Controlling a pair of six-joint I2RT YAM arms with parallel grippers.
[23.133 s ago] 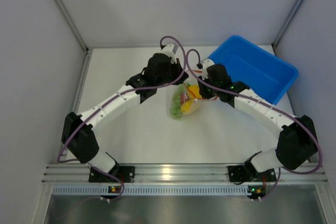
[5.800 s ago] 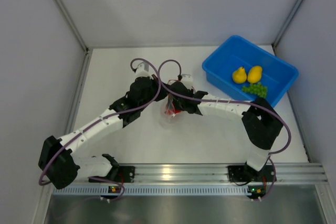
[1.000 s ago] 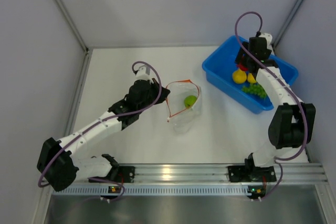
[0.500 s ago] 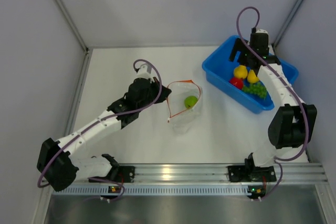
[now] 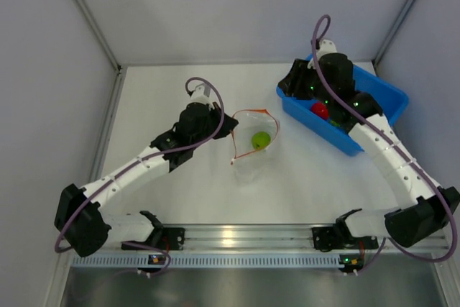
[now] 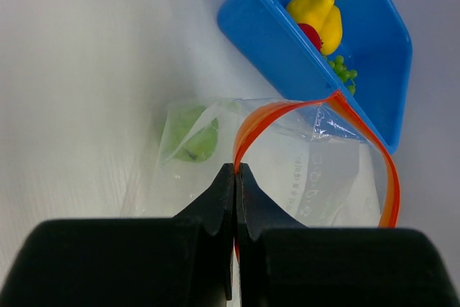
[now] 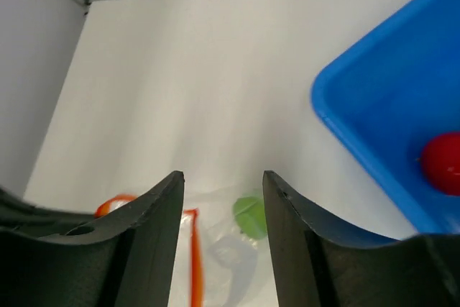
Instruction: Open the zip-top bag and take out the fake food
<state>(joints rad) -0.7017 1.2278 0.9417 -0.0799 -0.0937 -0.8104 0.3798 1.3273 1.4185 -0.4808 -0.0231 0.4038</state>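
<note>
The clear zip-top bag [image 5: 251,150] lies open at mid table, its orange-red zip strip [image 6: 248,131] forming a loop. My left gripper [image 5: 228,126] is shut on that strip, seen at the fingertips in the left wrist view [image 6: 236,168]. One green round fruit [image 5: 261,139] lies inside the bag; it also shows in both wrist views [image 6: 190,134] [image 7: 250,215]. My right gripper [image 5: 289,90] is open and empty, hovering over the blue bin's left end, with the bag below between its fingers [image 7: 223,177]. Yellow pears [image 6: 318,11], a red apple [image 5: 320,111] and green grapes [image 6: 343,72] lie in the bin.
The blue plastic bin [image 5: 388,102] stands at the back right, close to the bag's right side. White walls enclose the table at the back and both sides. A metal rail with the arm bases runs along the near edge.
The right gripper has let the red apple go into the bin and swung left from over the bin towards the bag. The left gripper still holds the zip strip.
</note>
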